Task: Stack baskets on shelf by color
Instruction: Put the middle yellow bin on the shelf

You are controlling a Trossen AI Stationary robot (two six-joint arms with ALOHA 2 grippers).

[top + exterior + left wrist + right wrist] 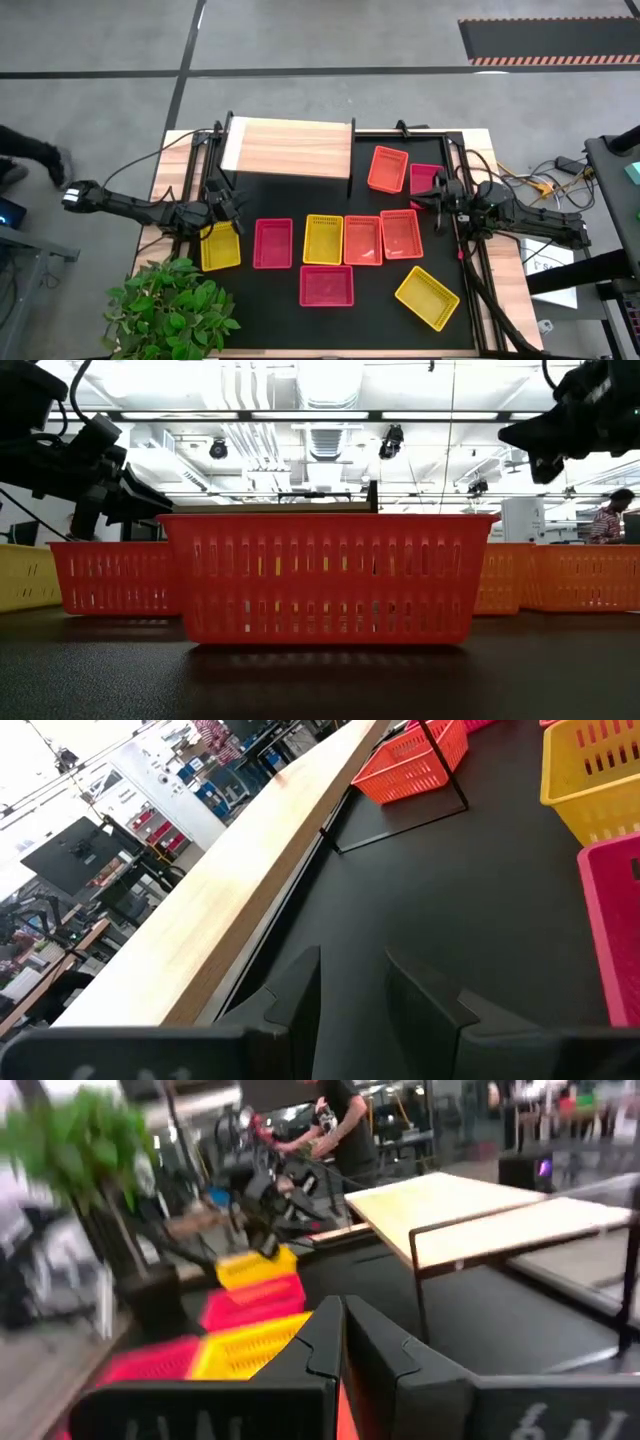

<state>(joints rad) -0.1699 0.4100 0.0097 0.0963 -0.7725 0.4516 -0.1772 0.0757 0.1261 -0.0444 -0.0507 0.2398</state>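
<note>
**Nine baskets wait, and no claw holds one yet**

Nine baskets lie on the black mat (330,320), and the wood shelf (288,147) has nothing on it. So the job looks like it is only starting.

The left gripper (232,205) hangs between the shelf and a yellow basket (220,247). Its two fingers (300,995) stand a little apart, with nothing between them. The yellow basket is just beside it, on the side away from the shelf. A pink basket (273,243) sits next to that one.

The right gripper (438,199) is squeezed shut and holds nothing. It hangs at the right side of the mat, near a small pink basket (425,178) and an orange basket (387,168).

I think the next good move is for the left gripper to go down over one wall of the yellow basket. It should pinch the rim in the middle, so the basket does not tip. Then it should lift it high enough to clear the shelf edge and set it flat at one end. That leaves room for the other colors.
</note>
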